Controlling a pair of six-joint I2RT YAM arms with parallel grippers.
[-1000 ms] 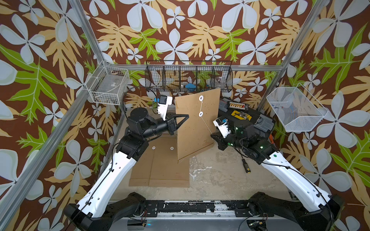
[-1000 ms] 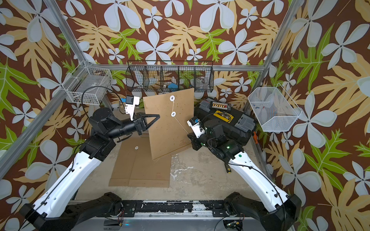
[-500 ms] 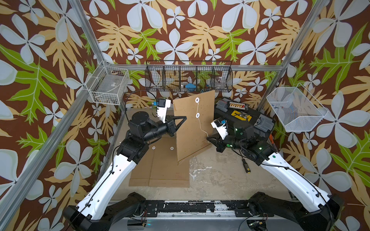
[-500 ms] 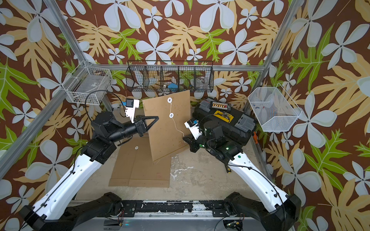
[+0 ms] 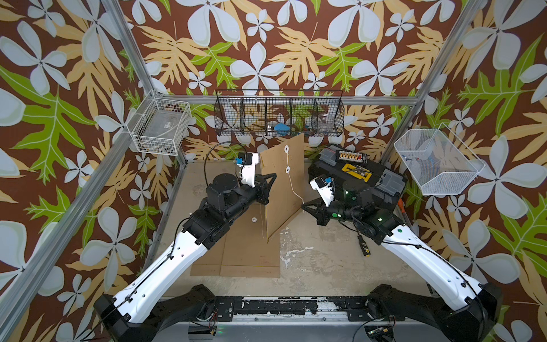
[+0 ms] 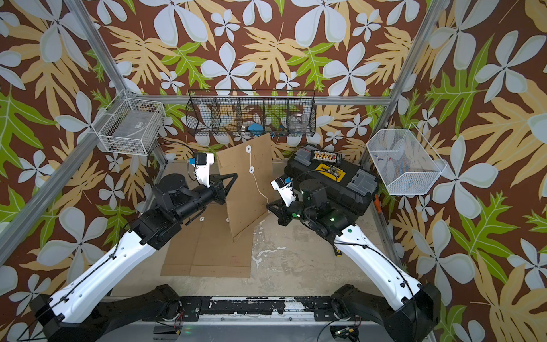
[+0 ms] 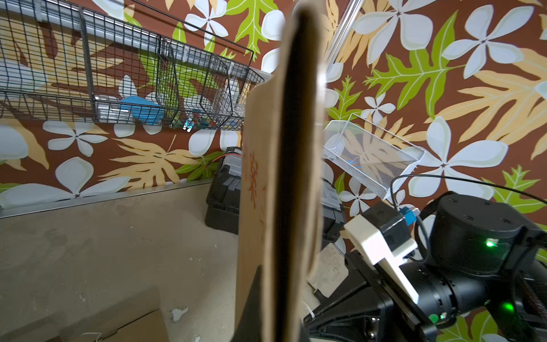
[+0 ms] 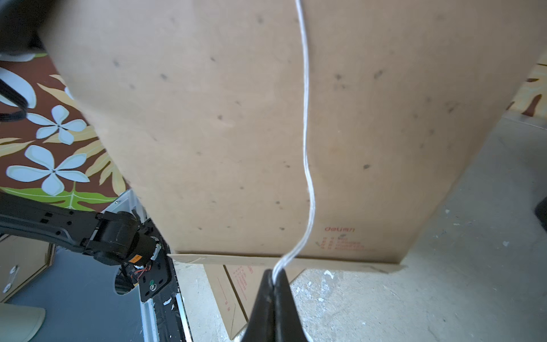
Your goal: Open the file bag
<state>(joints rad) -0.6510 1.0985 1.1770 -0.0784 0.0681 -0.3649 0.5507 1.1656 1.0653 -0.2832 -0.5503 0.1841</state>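
Unwinding is in hand: the file bag (image 5: pixel 281 189) stands raised at the centre of both top views, left fingers (image 5: pixel 268 181) pinching its edge, right fingers (image 8: pixel 263 305) pressed together on its white string (image 8: pixel 305 118) (seemingly looped at the lower button (image 5: pixel 287 169)), which next wants drawing clear before the bag can open.

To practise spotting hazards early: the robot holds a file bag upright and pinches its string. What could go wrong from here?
1. The right gripper pinches the thin white string at its very tips; a pull may slip it out.
2. The left gripper grips the upright file bag by one edge only, so a sideways tug could twist it or pull it free.
3. If a turn remains round the lower disc, pulling may just tighten it.
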